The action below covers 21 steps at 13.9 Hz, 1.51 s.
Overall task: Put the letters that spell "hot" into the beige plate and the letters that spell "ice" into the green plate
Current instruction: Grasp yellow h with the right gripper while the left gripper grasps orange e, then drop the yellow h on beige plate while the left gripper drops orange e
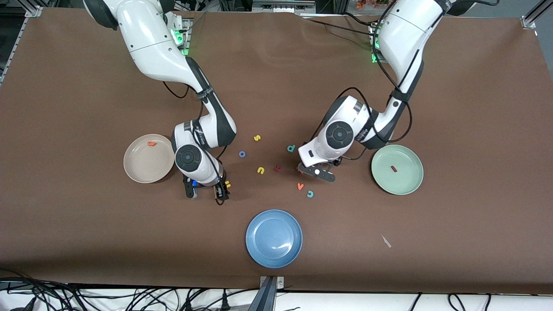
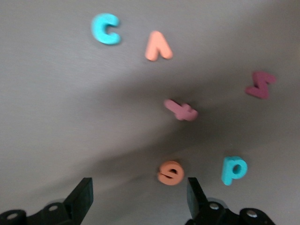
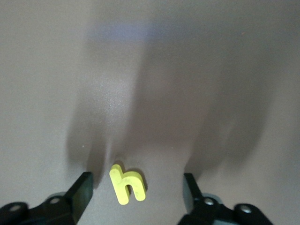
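So both arms are down at the table at once. The right gripper (image 3: pixel 136 192) sits low over the small yellow foam "h" (image 3: pixel 126 184), fingers spread wide with the letter lying on the table between them, nothing gripped yet. The left gripper (image 2: pixel 139 194) is also wide apart and empty, straddling the little orange foam "e" (image 2: pixel 170 172), which lies closer to one finger than the other. The round cream-beige plate (image 1: pixel 137 172) already has an orange letter in it, and the pale mint-green plate (image 1: pixel 408 183) has a short dark red bar. The blue ring "o" (image 1: pixel 242 153) and teal "c" (image 1: pixel 310 194) are out on the brown table. Main risk looks like the off-centre "e" getting nudged sideways or flipped as the fingers close, or thin foam squirting out of the pinch.
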Motion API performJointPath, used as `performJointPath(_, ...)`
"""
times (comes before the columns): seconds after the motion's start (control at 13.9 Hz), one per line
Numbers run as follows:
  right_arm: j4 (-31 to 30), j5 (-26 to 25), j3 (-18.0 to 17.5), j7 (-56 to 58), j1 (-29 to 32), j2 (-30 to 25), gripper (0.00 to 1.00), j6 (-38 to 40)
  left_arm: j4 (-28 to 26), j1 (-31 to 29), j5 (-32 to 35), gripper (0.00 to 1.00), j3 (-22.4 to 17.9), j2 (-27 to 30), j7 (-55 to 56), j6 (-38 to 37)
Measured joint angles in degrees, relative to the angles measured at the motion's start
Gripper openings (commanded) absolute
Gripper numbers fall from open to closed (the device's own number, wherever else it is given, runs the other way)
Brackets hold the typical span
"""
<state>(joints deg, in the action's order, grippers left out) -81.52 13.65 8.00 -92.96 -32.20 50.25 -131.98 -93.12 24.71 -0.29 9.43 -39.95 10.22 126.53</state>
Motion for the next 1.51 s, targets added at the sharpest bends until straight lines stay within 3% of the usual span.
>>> performJointPath(0.29,0.4,0.0,0.0,0.0,0.0,0.0,0.42,0.0,-0.6,2.3,3.7,0.74,0.0,-0.3,0.0,0.8)
performJointPath(0.72,1.2,0.8,-0.3,0.0,0.0,0.2,0.18,0.2,-3.4,2.5,3.8,0.67,-0.1,-1.8,-0.2,7.5)
performJointPath(0.79,1.2,0.8,-0.3,0.0,0.0,0.3,0.13,0.2,-3.7,2.5,3.8,0.57,-0.1,-2.1,-0.2,8.5)
performJointPath(0.94,1.2,0.8,-0.3,0.0,0.0,0.3,0.02,0.2,-3.9,2.5,3.9,0.25,-0.1,-2.1,-0.3,8.9)
performJointPath(1.01,1.2,0.8,-0.3,0.0,0.0,0.3,0.0,0.3,-3.9,2.5,3.9,0.15,-0.2,-2.0,-0.3,8.9)
performJointPath(1.15,1.5,0.9,-0.3,0.1,0.1,0.3,0.0,0.9,-3.9,2.4,3.9,0.13,-0.3,-1.8,-0.3,8.9)
performJointPath(1.3,2.7,0.9,-0.3,2.4,0.3,0.4,0.0,3.9,-3.9,2.5,3.9,0.03,-0.2,-1.4,-0.3,8.2)
performJointPath(1.51,5.5,0.8,-0.1,17.7,1.0,-0.4,0.0,13.0,-3.6,2.4,3.9,0.03,-0.2,0.1,-0.3,4.0)
